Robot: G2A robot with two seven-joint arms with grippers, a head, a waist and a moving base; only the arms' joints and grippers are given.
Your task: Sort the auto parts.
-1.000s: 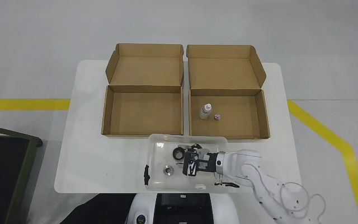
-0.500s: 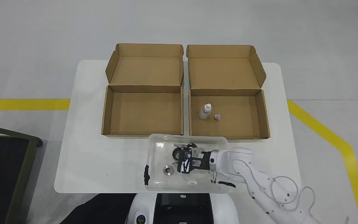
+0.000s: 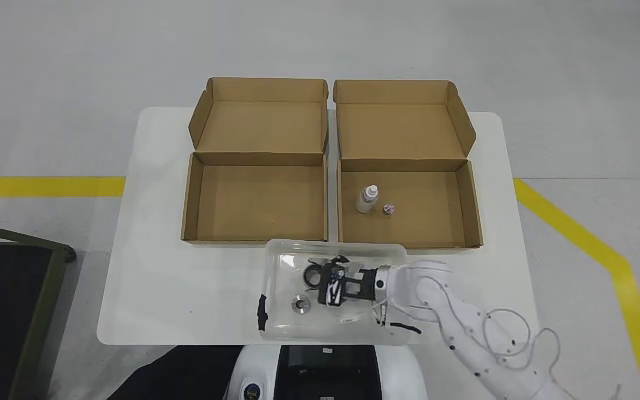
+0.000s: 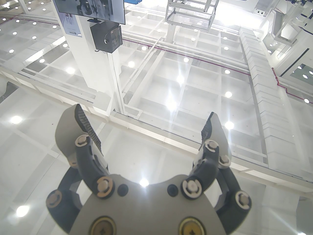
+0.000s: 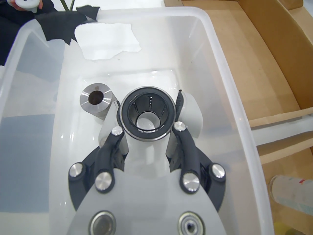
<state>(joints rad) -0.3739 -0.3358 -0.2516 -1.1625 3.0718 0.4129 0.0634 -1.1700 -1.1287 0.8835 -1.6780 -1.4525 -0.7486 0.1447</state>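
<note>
Right wrist view tells most of it: the right gripper (image 5: 148,110) is down inside the clear plastic bin (image 5: 220,57) with its fingers (image 5: 190,113) closed in snug on either side of a black linear bearing (image 5: 147,106); you look straight down its bore, so it's sitting end-on to the camera. I honestly can't tell if it's off the bin floor or resting on it. A steel bushing (image 5: 95,100) stands just beside it, close to one finger but apart from the bearing.

The top view shows two open cardboard boxes behind the bin; the right box (image 3: 452,215) has a small bottle (image 3: 368,198) and a tiny part (image 3: 389,208) in it, while the left box (image 3: 255,200) shows bare cardboard.

The left gripper (image 4: 145,113) is pointed up at the ceiling, jaws spread wide, nothing in them.

So I'd call this the pick step of the sort: grasp made, carry not done. The next move probably needs a straight lift clear of the bin wall without nudging the bushing, then a swing over to whichever box bearings belong in; my guess is the left one, but the frames don't settle that.
</note>
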